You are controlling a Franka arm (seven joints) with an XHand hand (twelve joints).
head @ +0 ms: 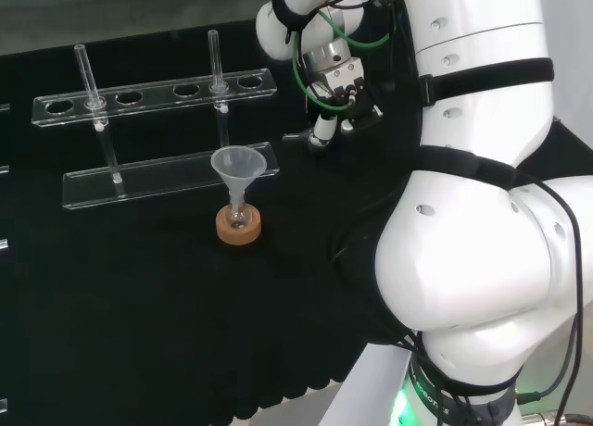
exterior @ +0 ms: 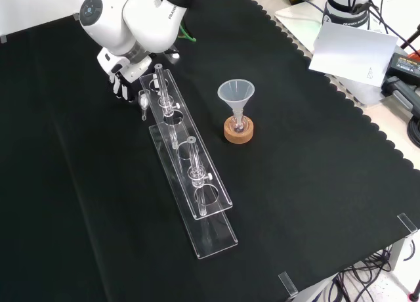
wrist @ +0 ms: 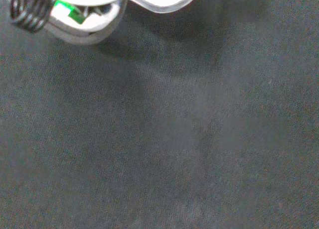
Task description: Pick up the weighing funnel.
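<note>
In the front view we begin at the left, where the hand hangs low over the surface beneath the arm's white link; we cannot tell whether it is apart or closed on anything. Just beside it, at its 4 o'clock, is a small clear piece that we take for the weighing funnel, close to the far end of the clear rack. Whether it lies on the cloth or hangs from the hand we cannot make out. We judge the reach to be done, with no clear lift to show for it yet. At the hand's 9 and 6 o'clock there is open room, bare black cloth well apart from any ware. The rack with its upright tubes stands close at 3 o'clock, so we think a lift is safest straight up. Farther right, the funnel stands in its flask on a cork ring, well apart, with the cloth's scalloped edge beyond it at 3 o'clock.
</note>
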